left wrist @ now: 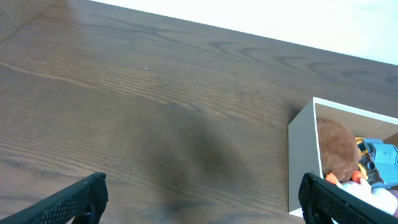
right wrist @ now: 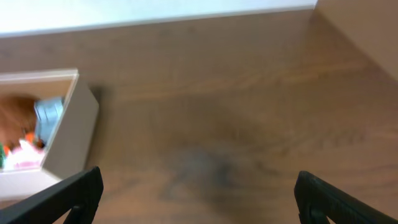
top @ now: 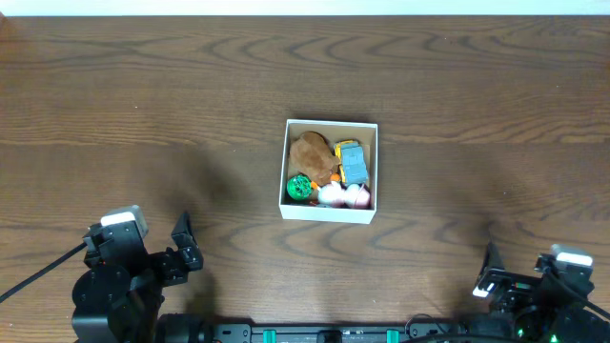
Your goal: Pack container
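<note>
The container (top: pixel 329 211) is a square white-walled box with a brown inside, at the table's middle. In it lie a brown plush toy (top: pixel 312 151), a blue and yellow toy (top: pixel 352 162), a green ball (top: pixel 299 187) and pink-white toys (top: pixel 341 195). It also shows at the right edge of the left wrist view (left wrist: pixel 303 158) and at the left of the right wrist view (right wrist: pixel 69 134). My left gripper (top: pixel 184 246) is open and empty at the front left, also seen in the left wrist view (left wrist: pixel 202 199). My right gripper (top: pixel 488 272) is open and empty at the front right, also seen in the right wrist view (right wrist: pixel 199 199).
The dark wooden table (top: pixel 143 105) runs to a white back edge. A lighter brown surface (right wrist: pixel 367 31) shows at the upper right of the right wrist view.
</note>
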